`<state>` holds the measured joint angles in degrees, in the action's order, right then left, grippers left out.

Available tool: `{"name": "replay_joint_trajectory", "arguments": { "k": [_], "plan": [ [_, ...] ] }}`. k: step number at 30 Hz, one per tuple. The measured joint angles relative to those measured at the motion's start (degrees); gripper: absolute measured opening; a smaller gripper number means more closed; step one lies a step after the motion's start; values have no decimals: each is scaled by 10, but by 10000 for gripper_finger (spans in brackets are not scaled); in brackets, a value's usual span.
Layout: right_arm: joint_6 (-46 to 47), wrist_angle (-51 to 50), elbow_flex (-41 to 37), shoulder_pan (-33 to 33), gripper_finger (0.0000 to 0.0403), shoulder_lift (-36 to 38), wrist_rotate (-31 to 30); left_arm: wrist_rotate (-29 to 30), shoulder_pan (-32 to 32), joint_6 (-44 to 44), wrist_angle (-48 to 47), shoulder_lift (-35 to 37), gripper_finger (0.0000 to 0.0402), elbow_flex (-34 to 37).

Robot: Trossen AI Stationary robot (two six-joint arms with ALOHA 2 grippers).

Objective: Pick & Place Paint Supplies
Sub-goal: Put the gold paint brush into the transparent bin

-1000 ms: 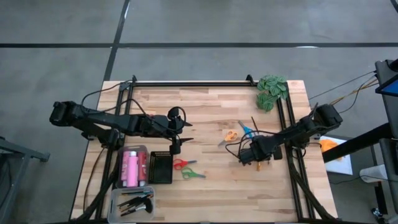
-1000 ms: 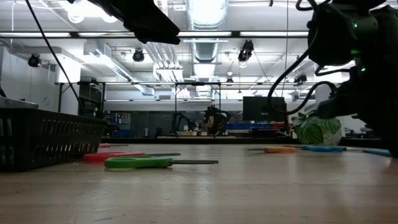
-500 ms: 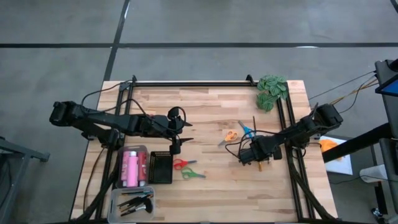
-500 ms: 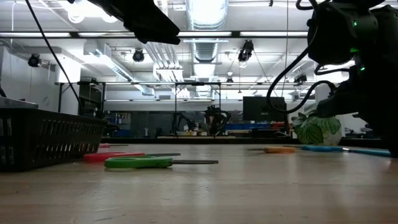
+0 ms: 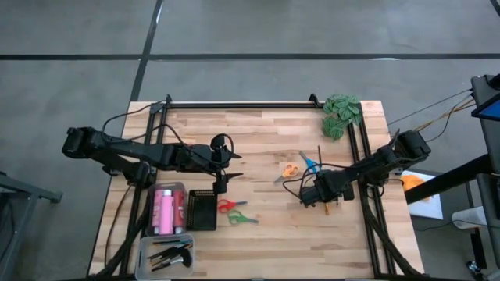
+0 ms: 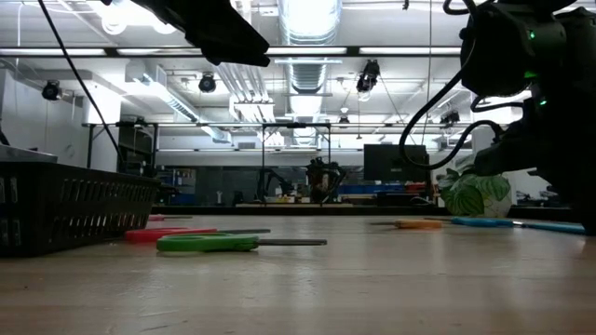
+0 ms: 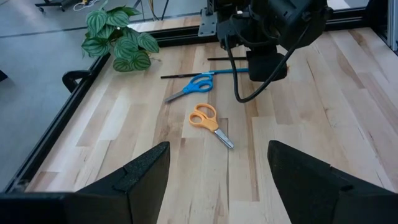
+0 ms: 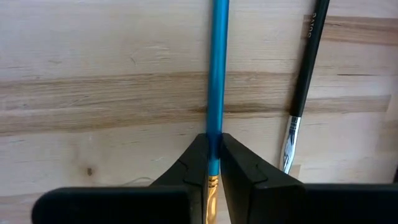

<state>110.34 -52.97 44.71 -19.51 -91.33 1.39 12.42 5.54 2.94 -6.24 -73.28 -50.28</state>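
Right hand (image 8: 213, 163) pinched on blue brush (image 8: 218, 68) near desk (image 5: 266, 234) right rail, left hand (image 7: 217, 180) spread wide mid-desk; near-left trays: pink bottles (image 5: 165, 211), dark brushes (image 5: 172, 254).

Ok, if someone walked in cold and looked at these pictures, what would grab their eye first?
Probably the right claw, down at the table's right side and pinched shut on a blue-handled brush, with a black-handled brush lying beside it. Next, the bright scissors on the wood: orange scissors and blue scissors near that arm, red scissors and green scissors by the black basket.
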Motion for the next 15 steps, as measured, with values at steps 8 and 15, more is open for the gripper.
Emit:
{"name": "replay_joint_trajectory", "arguments": {
  "k": [8, 15],
  "plan": [
    [0, -1, 0, 0, 22, 0, -5, 0, 0, 0, 0, 0, 271, 0],
    [-8, -2, 0, 0, 22, 4, -7, 0, 0, 0, 0, 0, 271, 0]
  ]
}}
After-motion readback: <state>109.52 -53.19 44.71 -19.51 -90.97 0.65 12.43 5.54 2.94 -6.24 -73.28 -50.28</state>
